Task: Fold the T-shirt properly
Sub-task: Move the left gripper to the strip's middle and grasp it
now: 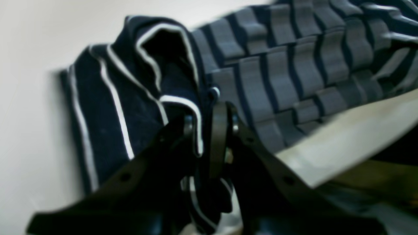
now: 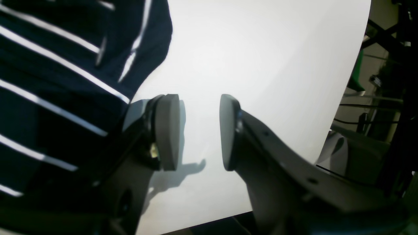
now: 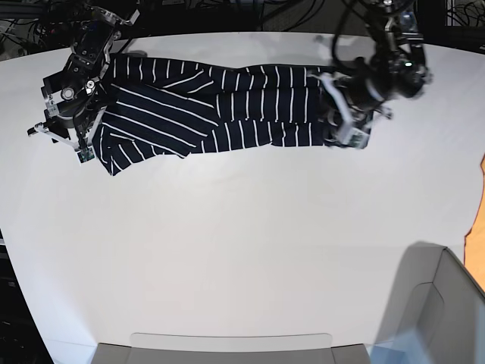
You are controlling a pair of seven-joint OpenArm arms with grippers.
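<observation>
navy, near-black soft cloth t-shirt with thin white stripes (image 3: 212, 114) lies stretched in a long band across the far part of the white table (image 3: 242, 243), one end under each arm. at the end on the base view's right, the left gripper (image 1: 209, 130) has its black jaws pressed together on a bunched fold of the shirt's edge, with cloth running down between them in the left wrist view. at the other end the right gripper (image 2: 199, 130) stands with its grey pads (image 2: 168, 130) apart and nothing between them, only bare table showing in the gap, though the striped cloth lies just beside its left jaw. the likeliest trouble, as i judge it, is on the pinched side: the grip catches a crumpled wad rather than a clean single edge, so a pull could drag several layers along and leave the fold lumpy, or the cloth could slip free partway (the blur in that view makes it hard to tell how deep the bite is). on the other side, the open jaws could close on air or on too thin a bit of sleeve, letting that end stay put while the other travels, skewing the shirt. count: one shirt, two grippers, one table, and a pale grey bin (image 3: 432, 303) at the near corner.
</observation>
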